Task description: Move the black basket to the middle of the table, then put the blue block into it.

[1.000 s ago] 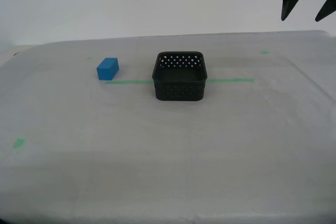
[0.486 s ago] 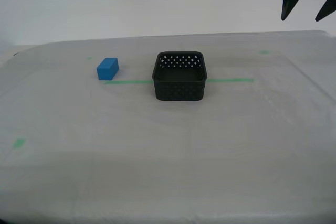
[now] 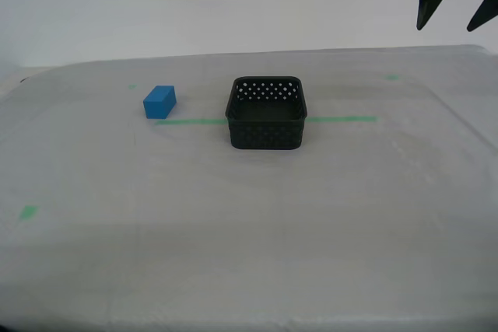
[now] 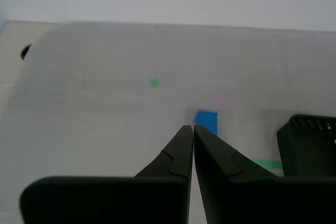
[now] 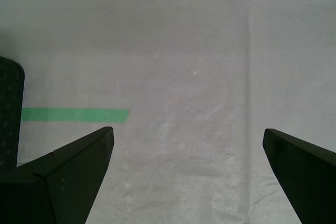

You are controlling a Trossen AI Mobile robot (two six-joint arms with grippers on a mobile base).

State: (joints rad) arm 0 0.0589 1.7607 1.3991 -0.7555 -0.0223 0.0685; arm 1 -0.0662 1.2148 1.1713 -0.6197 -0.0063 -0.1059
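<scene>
The black basket (image 3: 267,113) stands upright with nothing in it, near the middle of the table (image 3: 249,239), on the green tape line (image 3: 342,120). The blue block (image 3: 159,102) lies on the cloth toward the exterior view's left of the basket, apart from it. My first gripper (image 3: 451,25) hangs open, high at the exterior view's upper right, well above the table; its wrist view shows its gripper (image 5: 187,131) over bare cloth with the basket's wall (image 5: 9,114) at the edge. My second gripper (image 4: 193,127) is shut on nothing, with the block (image 4: 206,120) and basket (image 4: 310,150) beyond its tips.
Small green tape marks lie on the cloth: one (image 3: 28,211) near the exterior view's left edge, another (image 3: 391,77) at the far right. A white wall rises behind the table. The cloth curves down at the table's edges.
</scene>
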